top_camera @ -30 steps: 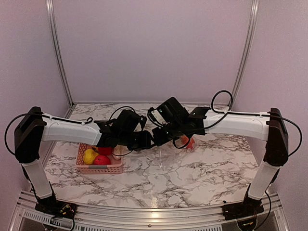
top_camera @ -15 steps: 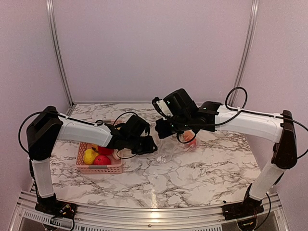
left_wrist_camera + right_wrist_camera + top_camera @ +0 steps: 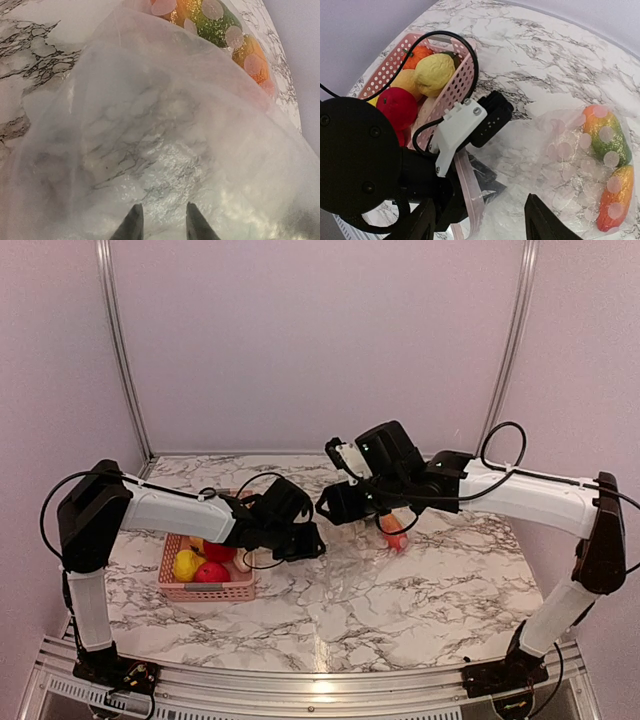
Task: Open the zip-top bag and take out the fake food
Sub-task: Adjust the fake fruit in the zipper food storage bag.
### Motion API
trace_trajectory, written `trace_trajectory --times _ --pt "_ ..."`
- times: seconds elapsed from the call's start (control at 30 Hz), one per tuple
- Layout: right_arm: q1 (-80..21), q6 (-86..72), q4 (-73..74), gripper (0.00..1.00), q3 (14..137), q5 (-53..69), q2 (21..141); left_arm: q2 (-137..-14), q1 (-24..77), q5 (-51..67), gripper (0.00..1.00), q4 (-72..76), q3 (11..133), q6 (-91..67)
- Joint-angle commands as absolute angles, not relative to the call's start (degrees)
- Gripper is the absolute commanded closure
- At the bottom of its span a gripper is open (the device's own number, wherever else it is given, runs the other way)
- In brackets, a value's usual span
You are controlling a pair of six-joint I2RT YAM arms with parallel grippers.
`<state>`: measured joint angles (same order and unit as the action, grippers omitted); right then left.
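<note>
The clear zip-top bag lies crumpled on the marble between my two grippers. At its far end are two pieces of fake food, one orange-and-green and one orange, also seen through the film as fake food and fake food. My left gripper sits low at the bag's mouth. Its fingertips stand narrow with crinkled film bunched between them, and the pink zip strip rises beside them. My right gripper hovers just above the mouth, open and holding nothing.
A pink perforated basket stands left of the bag, touching the left arm. It holds a yellow fruit, a red fruit and an orange one. The left wrist's cable loops over the basket's rim.
My right gripper was shut on the bag's mouth and has now opened and let go, lifting slightly back and right. The left gripper keeps its grip and has shifted little.
</note>
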<state>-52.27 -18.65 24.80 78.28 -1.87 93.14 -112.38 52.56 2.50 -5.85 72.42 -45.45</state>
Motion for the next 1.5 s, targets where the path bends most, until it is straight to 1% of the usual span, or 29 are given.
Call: trace_trajectory --times 0.0,0.1,0.3,0.67,0.83,1.03,1.2,1.27,1.47 --pt "-46.39 -19.73 22.65 0.39 74.84 1.47 88.85 -113.48 52.54 1.78 0.70 -7.73 73.62 -44.90" --pt "-42.09 -19.77 22.08 0.39 72.21 1.52 88.07 -113.47 52.48 1.62 0.70 -7.76 73.61 -44.66" --pt "-33.13 -19.77 18.04 0.42 66.64 3.80 88.33 -113.42 52.54 1.82 0.70 -8.00 73.56 -44.40" --pt "-21.16 -18.92 9.91 0.45 61.11 11.35 94.16 -113.38 52.54 2.26 0.70 -8.52 73.62 -43.89" --pt "-19.21 -18.90 7.30 0.49 58.48 12.82 96.21 -113.38 52.48 2.21 0.70 -8.83 73.87 -43.64" --pt "-19.16 -19.46 6.07 0.60 56.62 11.59 97.74 -113.29 52.55 2.14 0.70 -9.17 73.92 -43.51" --pt "-19.16 -19.64 4.98 0.65 54.82 10.70 98.41 -113.29 52.53 2.04 0.70 -9.25 73.91 -43.59" --pt "-19.16 -19.69 4.73 0.69 54.50 10.77 98.91 -113.29 52.51 1.98 0.70 -9.30 73.90 -43.51" --pt "-19.16 -19.42 4.29 0.74 53.73 10.74 99.99 -113.44 52.59 1.93 0.70 -9.31 73.92 -43.51"
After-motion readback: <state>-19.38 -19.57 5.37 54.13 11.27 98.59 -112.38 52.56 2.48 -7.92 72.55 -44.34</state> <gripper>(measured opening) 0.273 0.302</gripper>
